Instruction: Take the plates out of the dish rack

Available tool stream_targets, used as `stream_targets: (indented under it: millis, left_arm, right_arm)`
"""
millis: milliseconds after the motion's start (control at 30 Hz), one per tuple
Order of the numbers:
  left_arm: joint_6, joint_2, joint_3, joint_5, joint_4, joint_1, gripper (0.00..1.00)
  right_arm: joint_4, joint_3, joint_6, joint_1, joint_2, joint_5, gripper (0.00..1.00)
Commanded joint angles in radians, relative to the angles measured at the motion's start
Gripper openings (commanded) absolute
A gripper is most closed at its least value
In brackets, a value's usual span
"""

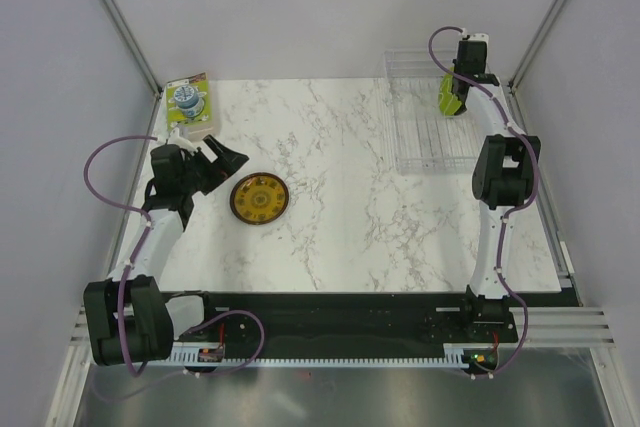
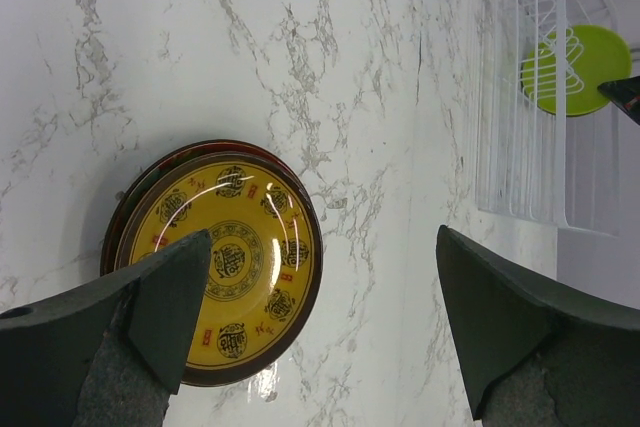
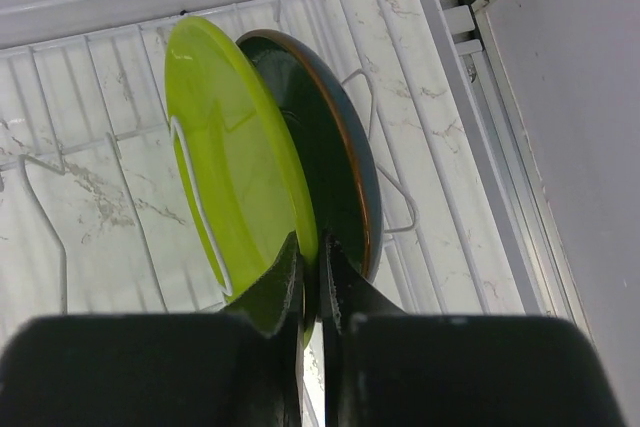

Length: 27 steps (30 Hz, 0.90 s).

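My right tool (image 3: 312,247) is pressed together on the lower rim of the lime green plate (image 3: 230,157). The plate stands on edge in the dish rack (image 1: 420,137) at the far right of the tabletop (image 1: 350,217). One finger lies on the plate's front face and the other is wedged into the narrow gap behind it, where the teal plate (image 3: 335,147) stands very close. From my wrist view I can't tell for sure how deep the rim sits between my fingers; it looks like a shallow bite.

My left tool (image 2: 322,247) is spread wide and holds nothing. It hangs above the yellow-gold plate (image 2: 240,267), which lies flat on the red plate (image 2: 125,207) on the left of the tabletop. So I judge two plates unloaded and two left in the rack.

What worries me:
- The plate is glossy and held only at the edge, so it could swivel or slide out as I lift.
- My rear finger sits between the two plates, so a tilted pull could drag the teal plate or knock it over.
- The green rim could snag a wire slat, and the light rack might then rise or shift with it.

I think a straight, slow lift clear of the wires is what this calls for.
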<state>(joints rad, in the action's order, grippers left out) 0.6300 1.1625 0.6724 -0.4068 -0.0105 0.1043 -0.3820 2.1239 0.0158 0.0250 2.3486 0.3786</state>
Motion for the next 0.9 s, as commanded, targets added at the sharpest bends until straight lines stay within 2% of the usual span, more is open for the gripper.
stream_targets:
  millis: [0,100,200,233,367,467,567,633,667,767,800,867]
  left_arm:
    - [-0.039,-0.014,0.036,-0.038,-0.039,-0.003,1.00]
    - [-0.038,-0.017,0.033,-0.040,-0.039,-0.003,1.00]
    - [-0.039,-0.020,0.029,-0.038,-0.039,-0.003,1.00]
    - [-0.044,-0.020,0.030,-0.036,-0.037,-0.003,1.00]
    - [-0.065,-0.006,0.049,-0.035,-0.008,-0.008,0.99]
    - [-0.075,-0.001,0.064,-0.041,0.006,-0.011,1.00]
    - [-0.078,-0.012,0.064,-0.049,0.006,-0.015,1.00]
    - [-0.076,-0.026,0.061,-0.055,0.006,-0.018,1.00]
    - [-0.075,-0.027,0.061,-0.056,0.006,-0.023,1.00]
    - [-0.062,-0.023,0.059,-0.099,-0.014,-0.029,1.00]
    - [-0.056,-0.021,0.056,-0.131,-0.028,-0.031,1.00]
    - [-0.026,-0.018,0.038,-0.177,-0.077,-0.034,1.00]
  right_arm:
    - [0.041,0.025,0.018,0.009,-0.021,-0.092,0.01]
    - [0.066,0.002,0.009,0.003,-0.067,-0.054,0.00]
    - [0.124,-0.038,-0.101,-0.048,-0.130,0.113,0.00]
    - [0.150,-0.071,-0.181,-0.083,-0.162,0.214,0.00]
    - [0.432,-0.218,-0.365,-0.157,-0.254,0.444,0.00]
    - [0.533,-0.317,-0.421,-0.189,-0.328,0.505,0.00]
    - [0.565,-0.412,-0.415,-0.206,-0.429,0.516,0.00]
    - [0.528,-0.444,-0.363,-0.220,-0.506,0.502,0.00]
    - [0.455,-0.449,-0.323,-0.221,-0.534,0.485,0.00]
    - [0.300,-0.487,-0.160,-0.235,-0.647,0.331,0.00]
    - [0.272,-0.521,-0.083,-0.244,-0.707,0.224,0.00]
    - [0.191,-0.551,-0.019,-0.257,-0.759,0.107,0.00]
